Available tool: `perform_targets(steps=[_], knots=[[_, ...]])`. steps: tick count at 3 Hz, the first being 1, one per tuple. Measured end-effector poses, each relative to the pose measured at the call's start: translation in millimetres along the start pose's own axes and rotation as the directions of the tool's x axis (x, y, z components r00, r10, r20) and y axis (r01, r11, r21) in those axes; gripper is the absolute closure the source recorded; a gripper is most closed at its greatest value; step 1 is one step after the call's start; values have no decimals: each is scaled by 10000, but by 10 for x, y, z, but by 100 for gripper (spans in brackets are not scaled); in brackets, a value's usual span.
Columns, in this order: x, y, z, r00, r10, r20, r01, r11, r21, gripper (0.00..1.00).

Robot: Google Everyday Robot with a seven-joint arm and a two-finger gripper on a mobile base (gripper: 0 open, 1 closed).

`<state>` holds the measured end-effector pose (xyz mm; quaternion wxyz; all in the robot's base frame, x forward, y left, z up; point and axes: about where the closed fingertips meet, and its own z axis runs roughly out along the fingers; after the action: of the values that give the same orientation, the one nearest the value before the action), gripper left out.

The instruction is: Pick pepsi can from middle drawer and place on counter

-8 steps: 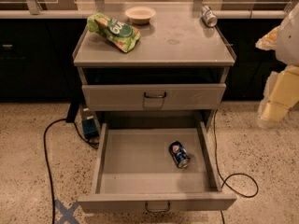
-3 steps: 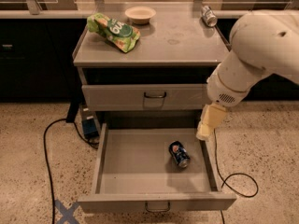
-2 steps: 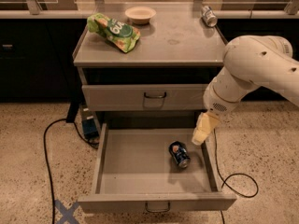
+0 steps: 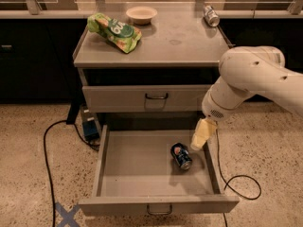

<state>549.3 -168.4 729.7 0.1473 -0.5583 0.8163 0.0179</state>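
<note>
The gripper (image 4: pixel 198 143) hangs at the end of the white arm (image 4: pixel 246 74), a pale yellow wedge pointing down and a little to the left, low over the right part of the open middle drawer (image 4: pixel 101 164). From this side I cannot tell how wide it stands, and nothing shows held in it.

The pepsi can (image 4: pixel 181 156) lies on its side on the drawer floor, just beside the gripper's tip, a little lower and to the left of it. A narrow strip of grey drawer floor shows between the two, so they look apart. The can's logo faces up and one silver end points toward the drawer front. The drawer's right wall runs close by on the gripper's other side.

Above the gripper and to its left is the shut top drawer (image 4: pixel 142 98), and above that the tabletop (image 4: pixel 175 46). On the tabletop, well apart from the gripper, a green snack bag (image 4: pixel 115 32) lies at the far left, a pale bowl (image 4: pixel 141 14) sits at the back, and a silvery can (image 4: pixel 211 16) lies on its side at the back right corner.

On the speckled floor (image 4: pixel 270 174), a black cable (image 4: pixel 241 186) loops below and to the right of the gripper. A blue tape cross (image 4: pixel 64 215) sits far to the lower left.
</note>
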Motion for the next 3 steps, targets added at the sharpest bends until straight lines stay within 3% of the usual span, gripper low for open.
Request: perform_targets(steps=[2, 3], knots=[[254, -141, 940, 9934, 988, -580, -996, 9950, -106, 0], [360, -196, 1402, 9795, 1949, -509, -1970, 9796, -398, 0]])
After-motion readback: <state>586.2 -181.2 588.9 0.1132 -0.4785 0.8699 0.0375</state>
